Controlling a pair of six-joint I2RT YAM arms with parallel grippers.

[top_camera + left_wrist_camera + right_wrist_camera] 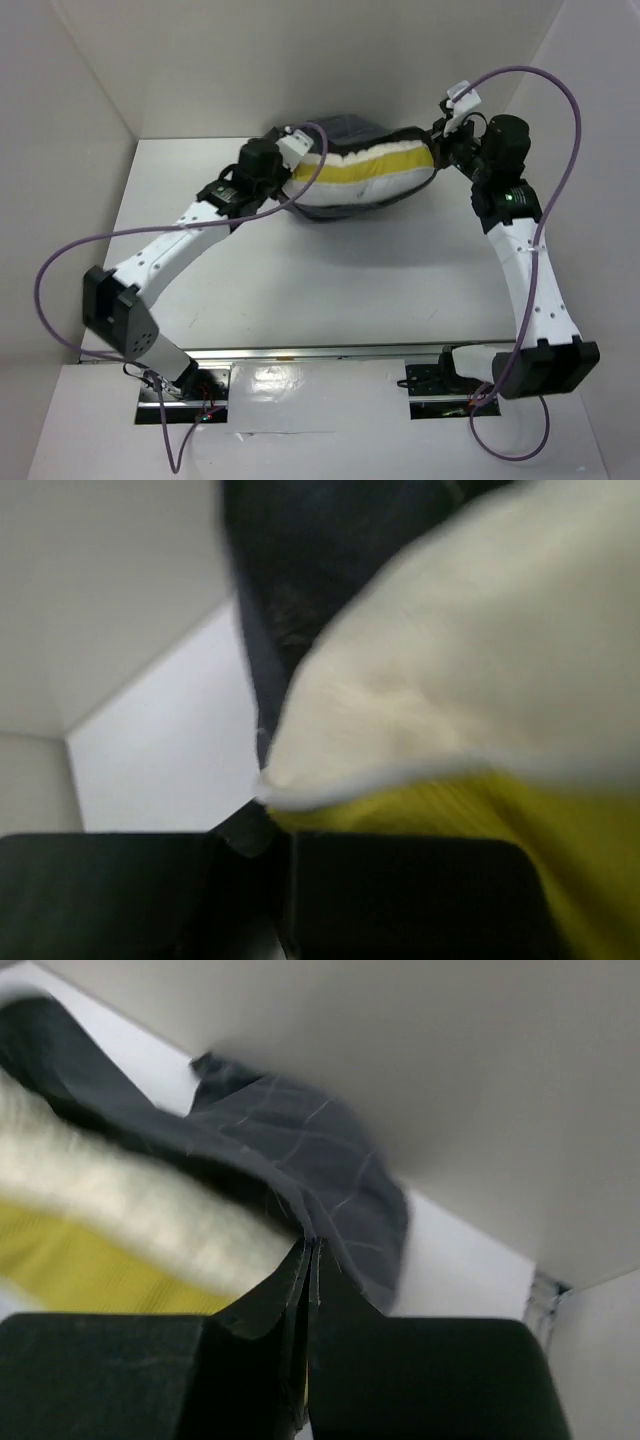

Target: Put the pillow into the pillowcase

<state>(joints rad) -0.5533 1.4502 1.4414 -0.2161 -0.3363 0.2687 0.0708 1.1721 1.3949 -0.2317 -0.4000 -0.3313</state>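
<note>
Overhead, the pillow (365, 172) spans between the two tools at the far part of the desk (330, 275). Its yellow band faces up, and the dark pillowcase (345, 128) shows along its back and lower edge. The right tool (308, 1252) has its fingers pressed together, pinching a fold of the pillowcase right at their tips, with the pillow just to its left. The left tool (262, 830) looks pressed together too. The pillow's pale corner sits at its tips, with dark cloth just above. That view is blurred, but it does seem to pinch some cloth.
</note>
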